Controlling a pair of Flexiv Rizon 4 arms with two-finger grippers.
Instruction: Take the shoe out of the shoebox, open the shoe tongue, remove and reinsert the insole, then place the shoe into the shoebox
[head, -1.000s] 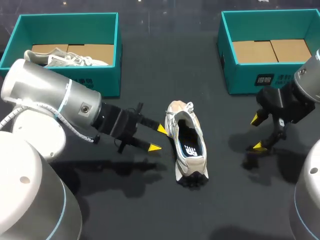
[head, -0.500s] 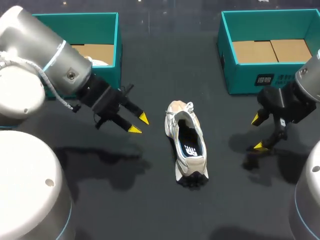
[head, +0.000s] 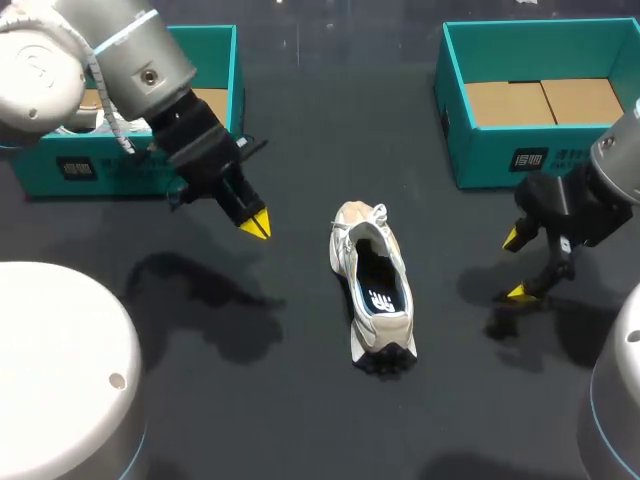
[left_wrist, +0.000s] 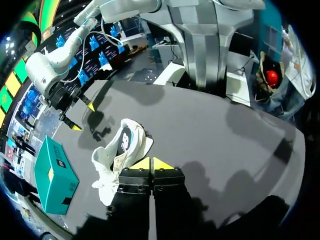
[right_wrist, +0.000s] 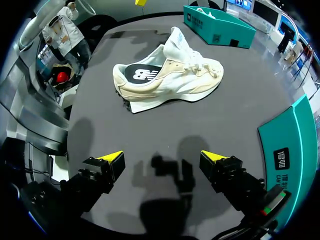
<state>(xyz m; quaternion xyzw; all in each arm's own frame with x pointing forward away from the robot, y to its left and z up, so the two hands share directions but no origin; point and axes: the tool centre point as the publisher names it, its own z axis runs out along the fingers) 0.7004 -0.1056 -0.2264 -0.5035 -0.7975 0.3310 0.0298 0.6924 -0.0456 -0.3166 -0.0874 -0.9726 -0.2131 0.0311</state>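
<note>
Shoe (head: 372, 290) unmoved; L arm (head: 130, 60) backed off, jaws now together.

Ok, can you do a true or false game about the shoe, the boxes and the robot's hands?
1. The shoe lies on the table, outside any box. True.
2. The right gripper is squeezing the shoe. False: the right gripper is open and apart from the shoe.
3. The left gripper has its yellow tips together and holds nothing. True.
4. The right shoebox has a shoe inside. False: the right shoebox shows only its cardboard bottom.
</note>
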